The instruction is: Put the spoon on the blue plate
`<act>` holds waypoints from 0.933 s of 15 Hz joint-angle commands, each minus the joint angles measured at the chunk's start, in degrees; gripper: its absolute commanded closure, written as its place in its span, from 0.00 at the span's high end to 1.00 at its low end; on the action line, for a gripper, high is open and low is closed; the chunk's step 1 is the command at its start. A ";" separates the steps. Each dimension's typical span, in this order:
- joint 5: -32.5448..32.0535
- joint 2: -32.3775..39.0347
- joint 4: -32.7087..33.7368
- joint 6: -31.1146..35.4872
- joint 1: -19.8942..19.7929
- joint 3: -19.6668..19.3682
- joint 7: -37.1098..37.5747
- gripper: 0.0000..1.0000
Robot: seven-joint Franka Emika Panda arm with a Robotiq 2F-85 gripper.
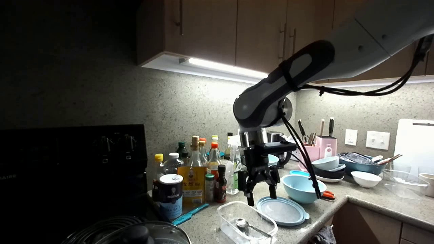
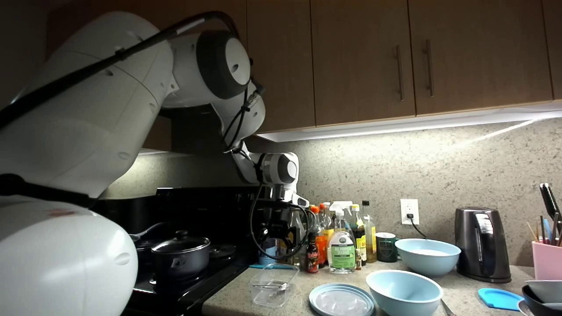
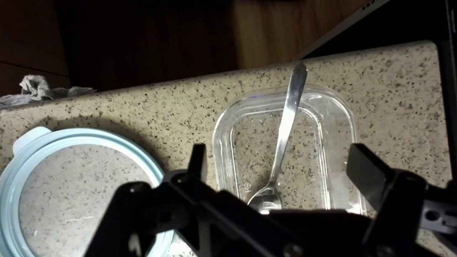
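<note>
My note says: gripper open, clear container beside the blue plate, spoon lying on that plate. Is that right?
Not quite: the spoon isn't on the blue plate; the wrist view shows it in the clear container, reaching across its rim. The open gripper and the container beside the plate are right.

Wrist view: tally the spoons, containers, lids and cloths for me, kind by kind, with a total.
Metal spoon: 1
Clear rectangular container: 1
Blue-rimmed round lid: 1
Gray cloth: 1
Total: 4
</note>
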 commanded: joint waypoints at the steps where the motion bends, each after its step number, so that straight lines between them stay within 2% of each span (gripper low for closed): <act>1: -0.23 0.42 0.49 -0.23 -0.26 0.38 0.13 1.00; 4: -0.63 0.92 0.80 -0.96 0.11 0.65 -0.24 1.00; 14: -1.28 8.91 5.26 -2.83 2.78 1.60 -0.17 1.00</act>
